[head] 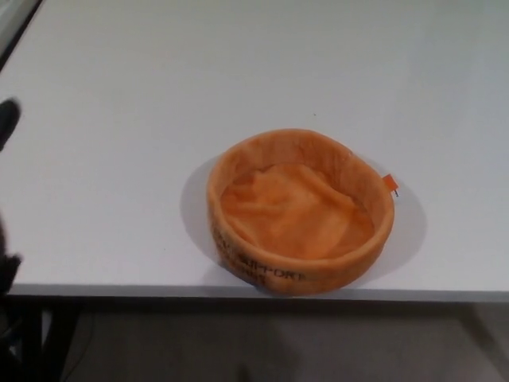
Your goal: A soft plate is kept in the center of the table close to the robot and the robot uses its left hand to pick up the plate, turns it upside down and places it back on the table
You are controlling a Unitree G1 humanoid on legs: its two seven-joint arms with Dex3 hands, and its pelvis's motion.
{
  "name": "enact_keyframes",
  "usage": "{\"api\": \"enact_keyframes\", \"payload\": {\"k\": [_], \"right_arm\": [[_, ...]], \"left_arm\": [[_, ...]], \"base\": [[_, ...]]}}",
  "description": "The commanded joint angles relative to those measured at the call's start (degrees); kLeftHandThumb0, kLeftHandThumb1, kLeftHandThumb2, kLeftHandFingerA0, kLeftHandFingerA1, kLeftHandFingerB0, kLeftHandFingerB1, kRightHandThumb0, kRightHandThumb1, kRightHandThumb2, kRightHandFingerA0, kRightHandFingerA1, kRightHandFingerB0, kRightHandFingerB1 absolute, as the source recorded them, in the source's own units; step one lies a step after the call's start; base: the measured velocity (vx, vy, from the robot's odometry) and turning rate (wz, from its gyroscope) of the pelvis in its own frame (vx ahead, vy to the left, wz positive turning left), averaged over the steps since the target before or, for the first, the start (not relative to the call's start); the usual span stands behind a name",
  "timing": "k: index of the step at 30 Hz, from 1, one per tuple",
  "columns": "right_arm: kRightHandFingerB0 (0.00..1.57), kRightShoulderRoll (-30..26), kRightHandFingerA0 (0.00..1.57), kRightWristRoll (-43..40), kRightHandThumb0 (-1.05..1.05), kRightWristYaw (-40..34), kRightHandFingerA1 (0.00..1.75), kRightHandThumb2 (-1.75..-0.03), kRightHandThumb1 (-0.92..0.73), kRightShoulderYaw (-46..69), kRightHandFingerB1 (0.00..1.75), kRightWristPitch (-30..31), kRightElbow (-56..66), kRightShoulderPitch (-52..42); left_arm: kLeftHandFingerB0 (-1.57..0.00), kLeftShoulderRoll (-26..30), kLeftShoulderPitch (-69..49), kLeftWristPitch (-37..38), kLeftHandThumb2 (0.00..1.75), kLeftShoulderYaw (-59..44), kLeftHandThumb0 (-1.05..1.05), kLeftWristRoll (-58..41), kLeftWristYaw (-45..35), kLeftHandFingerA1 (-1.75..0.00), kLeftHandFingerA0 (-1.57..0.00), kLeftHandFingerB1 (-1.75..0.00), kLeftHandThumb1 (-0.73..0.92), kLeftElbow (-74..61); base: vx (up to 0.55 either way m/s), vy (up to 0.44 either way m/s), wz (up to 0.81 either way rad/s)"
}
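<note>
Item: soft plate (300, 213), orange fabric, round, with a raised padded wall and a slack, wrinkled floor; dark printed lettering on the near outer wall, small orange tag (390, 184) at its 2 o'clock.
Orientation: open side up, not yet turned over.
Location: on the white bench (119, 119), at about 5 o'clock from the bench's centre, close to the near edge; its 6 o'clock wall sits just at that edge.
Handling, judged: light, limp, plush; the floor will likely sag and the wall fold under a pinch. Not fragile, not slippery; cloth should give good friction.
Hold point, judged: the wall at 9 o'clock, the side nearest the left arm, thumb inside and fingers outside, biting deep enough that the rim does not slide out during the flip.
Risk, judged: the shape may collapse while turned, so it could land crumpled or slip off the near edge.
Left robot hand (8, 123): only dark blurred shapes at the picture's 9 o'clock edge, well apart from the plate; whether it grips or is spread cannot be told.
Right robot hand: does not show.
</note>
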State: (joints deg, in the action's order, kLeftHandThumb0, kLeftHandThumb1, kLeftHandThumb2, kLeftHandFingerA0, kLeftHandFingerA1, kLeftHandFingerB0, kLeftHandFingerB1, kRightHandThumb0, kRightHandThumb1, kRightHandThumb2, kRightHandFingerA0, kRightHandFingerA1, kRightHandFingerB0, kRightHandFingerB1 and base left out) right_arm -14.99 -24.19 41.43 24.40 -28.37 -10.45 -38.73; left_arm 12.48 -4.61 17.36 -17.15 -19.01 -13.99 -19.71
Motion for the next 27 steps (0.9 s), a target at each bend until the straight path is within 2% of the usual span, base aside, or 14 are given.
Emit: {"api": "enact_keyframes", "payload": {"k": [1,3,4,5,6,9,10,11,12,13,20,22,26,27], "right_arm": [[0.00,-0.7,0.10,0.3,-0.86,-1.0,0.34,-0.73,-0.92,0.0,0.14,0.9,1.2,0.5],[0.00,-1.0,0.10,0.6,-0.84,-0.5,0.35,-0.73,-0.92,0.1,0.14,-0.1,-0.6,1.5],[0.00,-0.9,0.10,0.5,-0.83,-0.5,0.36,-0.69,-0.92,0.1,0.18,-0.2,-1.0,1.9],[0.00,-0.8,0.10,0.4,-0.83,-0.8,0.36,-0.69,-0.92,0.1,0.18,0.2,-0.6,1.9],[0.00,-0.8,0.10,0.3,-0.83,-0.9,0.37,-0.68,-0.92,0.0,0.18,0.4,-0.1,1.7],[0.00,-0.8,0.13,1.0,-0.85,-1.2,0.38,-0.71,-0.92,0.1,0.20,-0.3,0.0,2.0],[0.00,-0.8,0.11,1.1,-0.82,-1.3,0.37,-0.70,-0.92,0.1,0.19,-0.5,0.0,2.0],[0.00,-0.9,0.07,0.9,-0.80,-1.1,0.46,-1.11,-0.74,0.1,0.19,-0.4,-0.1,2.1],[0.00,-0.9,0.07,0.8,-0.80,-0.9,0.46,-1.11,-0.74,0.1,0.19,-0.6,-0.4,2.2],[0.00,-0.8,0.11,0.5,-0.82,-0.9,0.39,-0.70,-0.92,0.1,0.19,-0.2,0.4,1.8],[0.00,-1.3,0.11,-0.3,-0.82,-0.1,0.39,-0.70,-0.92,0.0,0.19,0.5,0.1,2.8],[0.01,-1.4,0.11,-0.3,-0.82,0.4,0.38,-0.69,-0.92,0.0,0.19,0.1,-1.6,3.6],[0.01,-1.6,0.13,0.5,-0.84,-0.3,0.38,-0.70,-0.92,0.1,0.20,0.4,-0.9,3.1],[0.03,-2.0,0.11,0.7,-0.89,0.0,0.40,-0.86,-0.77,0.2,0.14,0.3,-2.3,4.0]], "left_arm": [[-0.09,2.8,6.8,-5.5,1.11,2.1,-0.90,8.5,3.6,-0.46,-0.04,-0.33,0.66,1.0],[-0.09,3.5,10.2,-5.7,1.11,3.1,-0.89,9.8,3.8,-0.45,-0.03,-0.32,0.66,2.4],[-0.01,3.9,13.0,-5.7,1.11,4.0,-0.92,11.2,4.0,-0.46,-0.09,-0.37,0.67,3.8],[-0.01,4.2,15.4,-5.9,1.11,4.7,-0.92,12.4,4.4,-0.46,-0.09,-0.37,0.67,5.1],[0.00,4.4,17.2,-6.3,1.00,5.4,-0.39,13.2,4.7,-0.50,-0.01,-0.48,0.31,6.0],[0.00,5.7,23.0,-7.9,1.02,8.1,-0.39,17.6,5.4,-0.51,0.00,-0.49,0.34,7.7],[-0.17,6.0,24.2,-8.3,0.67,8.7,-0.98,18.7,5.6,-0.35,-0.15,-0.27,0.87,8.2],[0.00,6.2,25.9,-9.0,1.01,9.7,-0.39,20.1,5.9,-0.51,-0.01,-0.49,0.32,8.9],[0.00,6.3,26.9,-9.3,1.01,10.3,-0.39,20.8,5.9,-0.51,-0.01,-0.49,0.32,9.3],[-0.17,6.4,28.6,-9.6,0.67,11.6,-0.97,22.5,6.1,-0.37,-0.15,-0.26,0.86,10.4],[-0.17,8.4,34.8,-6.5,0.66,16.8,-0.93,28.5,5.8,-0.38,-0.18,-0.28,0.84,17.6],[-0.16,9.5,35.8,-4.3,0.66,18.1,-0.90,30.2,5.5,-0.37,-0.18,-0.29,0.85,19.7],[-0.20,12.8,36.9,-4.8,0.67,22.6,-0.94,36.9,5.3,-0.36,-0.19,-0.27,0.85,21.8],[-0.19,13.6,37.2,-5.2,0.67,23.8,-0.95,38.3,4.9,-0.37,-0.18,-0.27,0.85,22.1]], "base": [[0.00,0.000,0.00],[0.00,0.000,0.00],[0.00,0.000,0.00],[0.00,0.000,0.00],[0.00,0.000,0.00],[0.00,0.000,0.00],[0.00,0.000,0.00],[0.00,0.000,0.00],[0.00,0.000,0.00],[0.00,0.000,0.00],[0.00,0.000,0.00],[0.00,0.000,0.00],[0.00,0.000,0.00],[0.00,0.000,0.00]]}}
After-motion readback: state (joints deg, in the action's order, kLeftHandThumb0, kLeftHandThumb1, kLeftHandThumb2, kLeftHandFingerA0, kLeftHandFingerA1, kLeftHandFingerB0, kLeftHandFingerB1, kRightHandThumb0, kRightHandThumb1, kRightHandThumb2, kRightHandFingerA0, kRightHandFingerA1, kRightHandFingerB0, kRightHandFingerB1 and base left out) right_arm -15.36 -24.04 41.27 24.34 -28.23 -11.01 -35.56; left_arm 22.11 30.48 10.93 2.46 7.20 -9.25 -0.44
